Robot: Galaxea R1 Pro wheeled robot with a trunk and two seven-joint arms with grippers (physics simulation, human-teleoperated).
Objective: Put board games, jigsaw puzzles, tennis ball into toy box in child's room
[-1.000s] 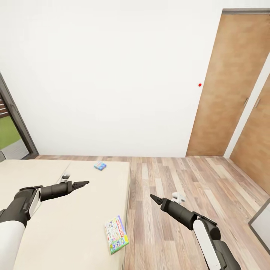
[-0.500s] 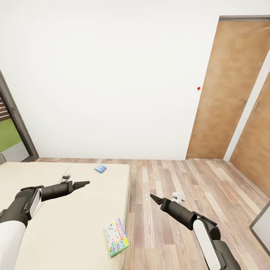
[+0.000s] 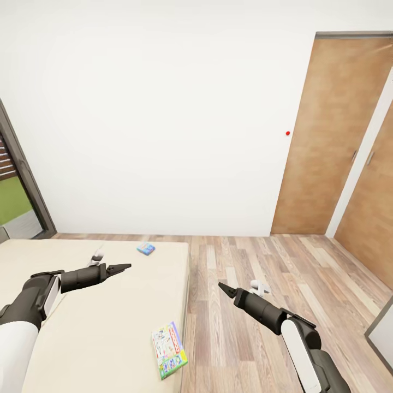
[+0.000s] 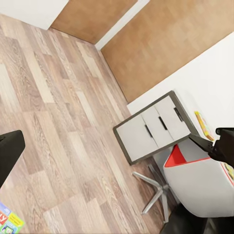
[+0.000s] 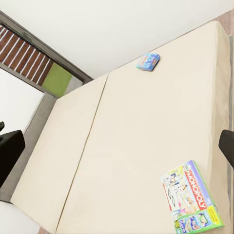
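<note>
On the bed [image 3: 82, 322], the white-green board game [image 3: 169, 349] lay at six o'clock by the mattress edge, seemingly light and stiff, best pinched at its overhanging edge; both the left gripper [image 3: 121, 267] and right gripper [image 3: 224, 287] appeared open, empty.

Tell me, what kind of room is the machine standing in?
Most likely a bedroom, probably a child's: a low bed with two board games lying on it, wood-plank flooring, and a wooden door.
</note>
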